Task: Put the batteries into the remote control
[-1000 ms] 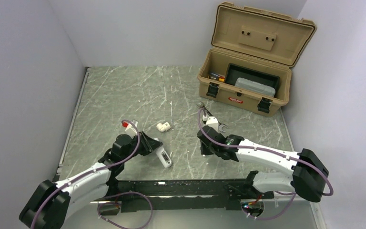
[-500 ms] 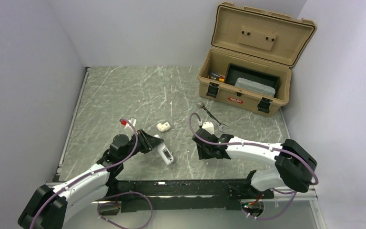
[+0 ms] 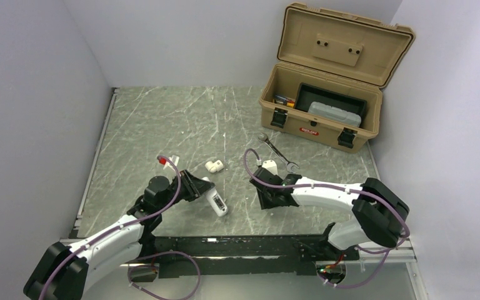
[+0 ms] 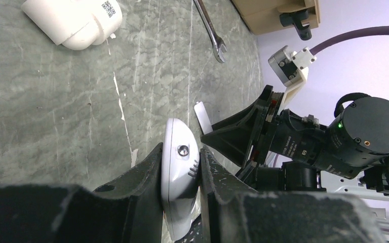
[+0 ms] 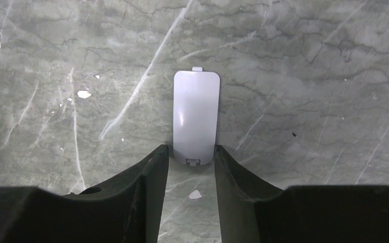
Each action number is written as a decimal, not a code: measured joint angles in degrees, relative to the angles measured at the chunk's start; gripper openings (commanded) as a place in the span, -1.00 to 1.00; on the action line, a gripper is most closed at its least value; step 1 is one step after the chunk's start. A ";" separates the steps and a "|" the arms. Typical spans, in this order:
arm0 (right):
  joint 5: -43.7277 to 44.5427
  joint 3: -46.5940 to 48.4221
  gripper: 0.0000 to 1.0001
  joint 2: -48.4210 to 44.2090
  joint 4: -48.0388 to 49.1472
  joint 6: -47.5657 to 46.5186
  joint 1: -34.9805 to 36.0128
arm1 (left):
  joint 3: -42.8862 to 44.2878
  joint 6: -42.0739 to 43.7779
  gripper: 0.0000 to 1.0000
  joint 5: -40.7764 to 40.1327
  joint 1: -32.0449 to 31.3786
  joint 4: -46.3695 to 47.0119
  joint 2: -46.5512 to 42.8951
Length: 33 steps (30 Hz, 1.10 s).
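Note:
My left gripper [image 3: 205,192] [image 4: 181,150] is shut on the remote control [image 3: 217,204] [image 4: 179,174], a small white handset held on its edge low over the table. The right gripper [image 3: 267,201] [image 5: 191,148] points down at the table just right of it and stands open. Its fingertips flank the near end of a flat white battery cover [image 5: 196,114] [image 4: 201,117] that lies on the marble. The batteries are out of view.
A white pipe fitting [image 3: 214,165] [image 4: 73,23] lies behind the remote. A silver wrench [image 3: 276,150] [image 4: 210,30] lies behind the right gripper. A tan toolbox [image 3: 312,131] stands open at the back right. A small red part [image 3: 164,160] sits on the left gripper.
The right arm swung left and lowered toward the table, and its jaws opened. The left gripper shifted the remote slightly right and kept its hold.

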 measured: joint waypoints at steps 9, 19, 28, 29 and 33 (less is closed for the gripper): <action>-0.24 1.01 -0.45 1.16 0.17 -0.63 0.00 | 0.00 0.00 -1.00 -0.02 0.00 -0.50 -0.02; 0.24 0.98 -0.52 -0.63 -0.96 -0.83 -0.04 | -0.02 -0.17 -1.00 -0.02 0.00 0.92 1.84; -2.82 1.11 -0.54 -12.35 1.60 -4.46 2.34 | -0.02 -3.30 -1.00 0.02 0.00 7.02 8.37; -3.26 1.51 -0.53 -12.41 1.92 -4.98 3.63 | 0.00 -4.02 -1.00 0.00 0.00 7.96 8.81; -3.39 5.53 -0.53 -9.90 2.23 -6.62 9.64 | -0.04 -7.37 -1.00 0.00 0.00 11.76 10.25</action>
